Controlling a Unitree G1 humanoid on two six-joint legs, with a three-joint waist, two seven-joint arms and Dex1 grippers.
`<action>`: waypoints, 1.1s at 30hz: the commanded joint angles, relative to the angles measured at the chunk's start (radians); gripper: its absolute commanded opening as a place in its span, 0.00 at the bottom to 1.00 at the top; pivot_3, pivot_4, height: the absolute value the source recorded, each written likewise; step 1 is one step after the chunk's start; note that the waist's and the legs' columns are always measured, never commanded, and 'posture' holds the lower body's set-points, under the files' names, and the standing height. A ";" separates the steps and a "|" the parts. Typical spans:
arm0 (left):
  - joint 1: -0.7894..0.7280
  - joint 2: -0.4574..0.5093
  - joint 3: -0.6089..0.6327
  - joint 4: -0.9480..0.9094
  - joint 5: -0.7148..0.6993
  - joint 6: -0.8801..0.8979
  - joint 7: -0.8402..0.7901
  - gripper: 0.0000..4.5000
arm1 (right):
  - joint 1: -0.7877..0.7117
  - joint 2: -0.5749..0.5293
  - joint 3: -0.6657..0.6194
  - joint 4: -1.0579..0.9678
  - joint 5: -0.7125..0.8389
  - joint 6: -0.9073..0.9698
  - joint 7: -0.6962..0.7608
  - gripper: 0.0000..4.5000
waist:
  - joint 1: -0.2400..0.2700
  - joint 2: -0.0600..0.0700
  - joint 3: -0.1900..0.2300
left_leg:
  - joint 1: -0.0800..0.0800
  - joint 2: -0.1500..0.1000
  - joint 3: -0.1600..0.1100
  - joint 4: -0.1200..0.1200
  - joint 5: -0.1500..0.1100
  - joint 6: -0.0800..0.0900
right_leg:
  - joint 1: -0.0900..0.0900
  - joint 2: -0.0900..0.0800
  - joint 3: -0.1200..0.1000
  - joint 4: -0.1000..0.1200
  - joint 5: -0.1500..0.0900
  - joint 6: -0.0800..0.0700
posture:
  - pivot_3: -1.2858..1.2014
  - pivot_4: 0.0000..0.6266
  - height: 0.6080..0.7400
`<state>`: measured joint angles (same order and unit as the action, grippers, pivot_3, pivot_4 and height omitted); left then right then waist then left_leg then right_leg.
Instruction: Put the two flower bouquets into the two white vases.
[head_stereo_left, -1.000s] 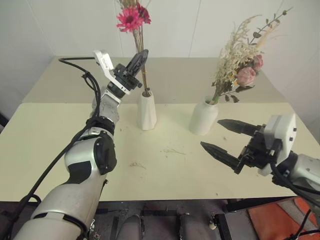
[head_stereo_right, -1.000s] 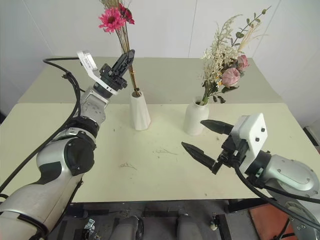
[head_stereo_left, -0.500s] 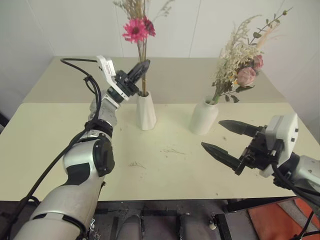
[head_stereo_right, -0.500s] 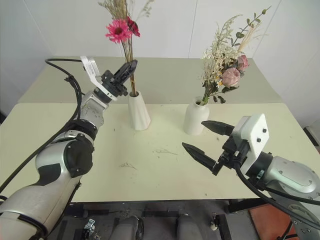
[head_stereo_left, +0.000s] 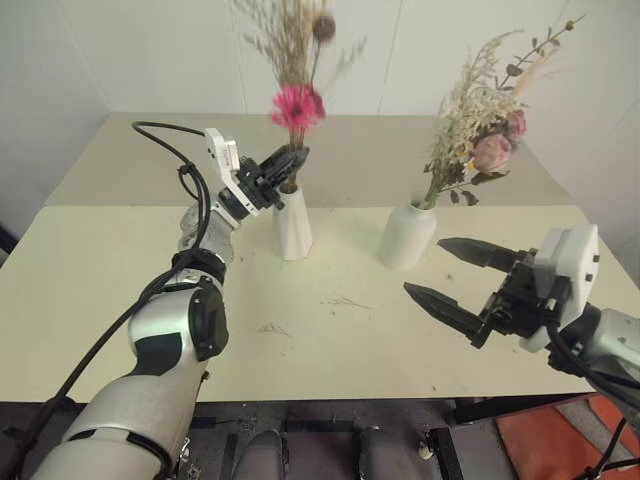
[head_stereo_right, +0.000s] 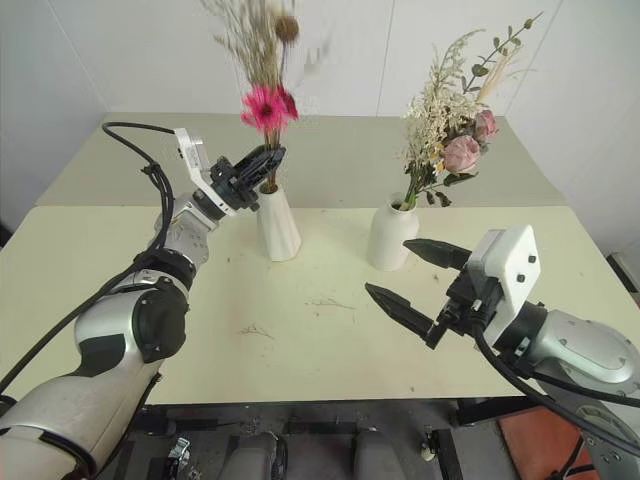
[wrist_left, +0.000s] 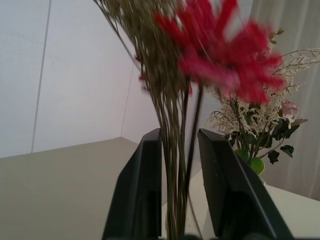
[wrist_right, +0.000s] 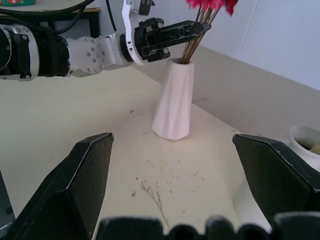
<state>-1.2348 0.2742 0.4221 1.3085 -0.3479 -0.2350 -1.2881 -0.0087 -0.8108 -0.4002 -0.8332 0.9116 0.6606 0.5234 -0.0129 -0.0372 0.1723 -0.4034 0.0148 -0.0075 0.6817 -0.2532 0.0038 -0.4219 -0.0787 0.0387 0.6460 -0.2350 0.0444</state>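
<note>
On the pale table (head_stereo_left: 120, 270) two white vases stand side by side toward the far half, with a clear gap between them. The slim cone vase (head_stereo_left: 293, 222) holds the small bunch (head_stereo_left: 297, 105) with the pink daisy, its thin stems dropping straight into the narrow mouth. The left hand (head_stereo_left: 288, 168) sits just above that mouth, its two black fingers (wrist_left: 145, 195) on either side of the stems; the left wrist view shows a narrow gap between the fingers with the stems running through it, and whether they press the stems cannot be told. The rounder vase (head_stereo_left: 408, 233) to the right holds the larger bunch (head_stereo_left: 480, 125) of cream plumes and pale pink roses, which leans out to the right above the table. The right hand (head_stereo_left: 450, 275) hangs over the near right part of the table, fingers spread wide and holding nothing, well apart from both vases. The near middle of the table carries a few dry crumbs and a small sprig (head_stereo_left: 272, 328). Behind the vases the table ends at a grey-beige panel, with the white wall (head_stereo_left: 150, 50) beyond.
</note>
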 joint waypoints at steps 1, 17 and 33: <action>0.002 0.021 0.015 -0.038 -0.022 -0.001 -0.032 0.57 | -0.005 -0.005 -0.001 -0.008 -0.015 -0.036 0.021 1.00 | 0.000 0.000 0.000 | 0.000 0.000 0.000 0.000 0.000 0.000 | 0.000 0.000 0.000 0.000 0.000 0.000 | 0.52 0.24 1.00; 0.110 0.220 -0.039 -0.115 0.015 0.029 -0.078 0.99 | -0.046 -0.002 0.046 0.054 -0.091 -0.056 0.065 1.00 | -0.001 0.000 0.000 | 0.000 0.000 0.000 0.000 0.000 0.000 | 0.000 0.000 0.000 0.001 0.000 0.000 | 0.52 0.24 1.00; 0.804 0.656 0.090 -0.969 -0.196 0.388 -0.248 0.99 | 0.165 -0.186 -0.355 0.378 -0.117 -0.050 0.426 1.00 | 0.004 0.000 -0.001 | 0.004 0.004 0.003 -0.001 0.000 0.000 | 0.002 0.000 0.002 -0.003 0.000 0.000 | 0.52 0.24 1.00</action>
<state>-0.4506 0.8940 0.4581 0.4604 -0.4875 0.1122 -1.5347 0.1492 -0.9715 -0.6863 -0.5076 0.8115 0.6341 0.8777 -0.0094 -0.0376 0.1713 -0.3986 0.0186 -0.0045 0.6808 -0.2535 0.0039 -0.4188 -0.0787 0.0403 0.6431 -0.2352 0.0440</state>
